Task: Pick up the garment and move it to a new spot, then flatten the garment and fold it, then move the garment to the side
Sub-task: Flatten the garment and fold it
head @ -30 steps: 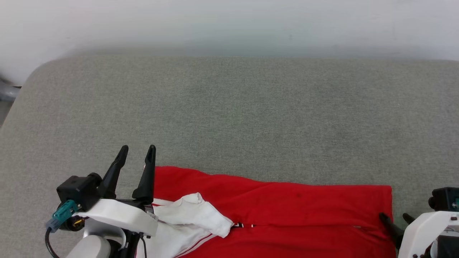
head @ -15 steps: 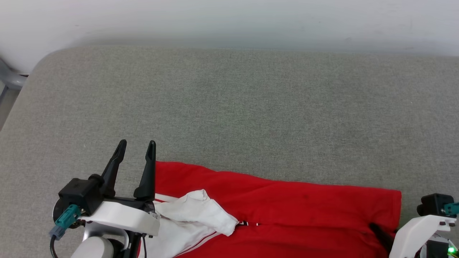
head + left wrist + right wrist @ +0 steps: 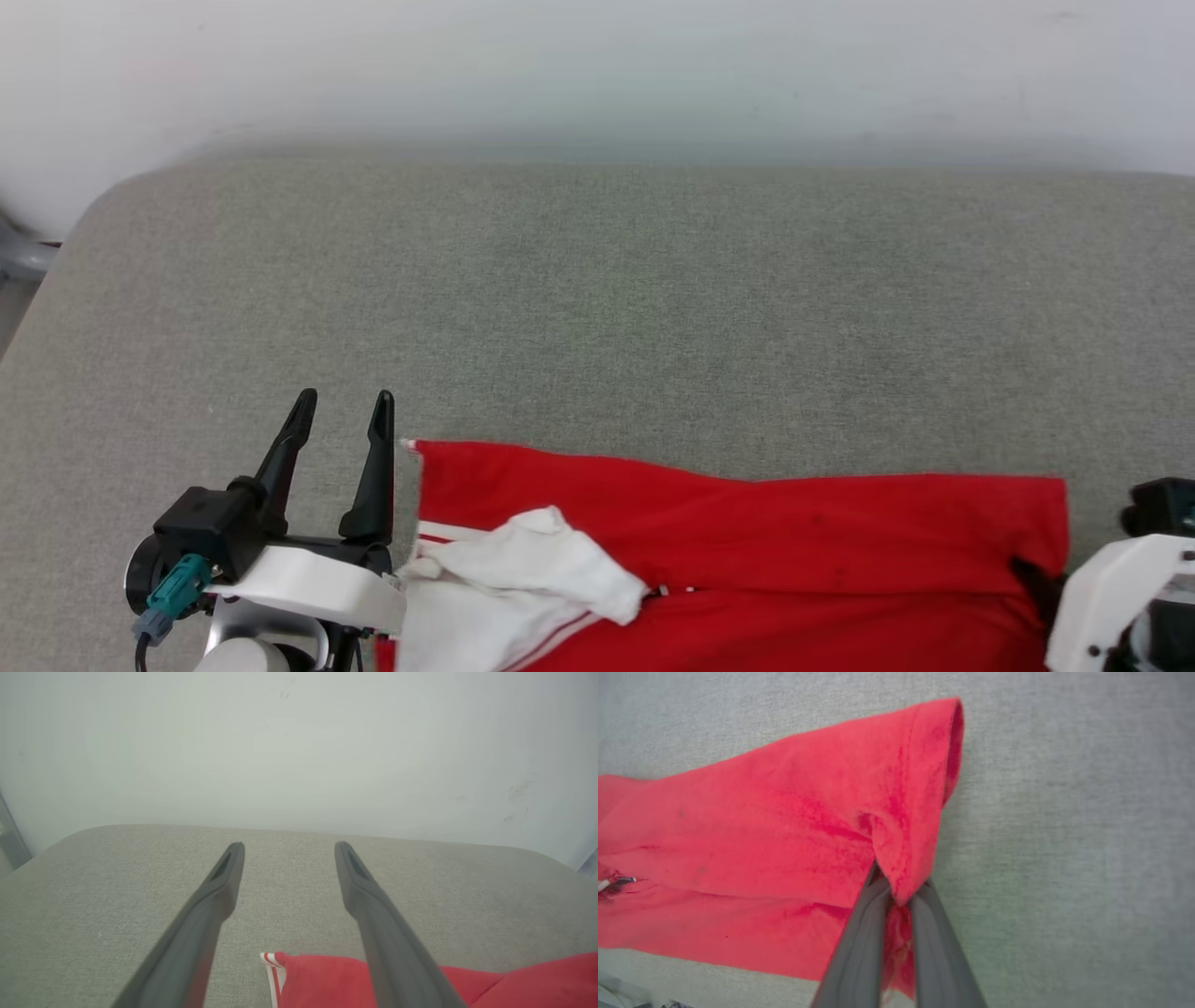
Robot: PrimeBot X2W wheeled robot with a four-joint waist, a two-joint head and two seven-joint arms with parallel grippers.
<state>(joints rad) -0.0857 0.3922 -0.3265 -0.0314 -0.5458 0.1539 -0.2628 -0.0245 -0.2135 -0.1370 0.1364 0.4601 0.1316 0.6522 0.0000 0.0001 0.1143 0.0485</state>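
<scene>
While the right gripper [image 3: 901,882] clamped the garment [image 3: 747,527] at one edge, the left gripper [image 3: 344,399] stood beside it. Left jaws gaped empty.

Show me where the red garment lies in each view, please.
Head view: garment along the bottom edge, centre to right.
Left wrist view: garment at bottom, centre to right, by the left hand.
Right wrist view: garment left and centre, pinched by the right hand.
Shared landmark: grey fabric surface.
</scene>
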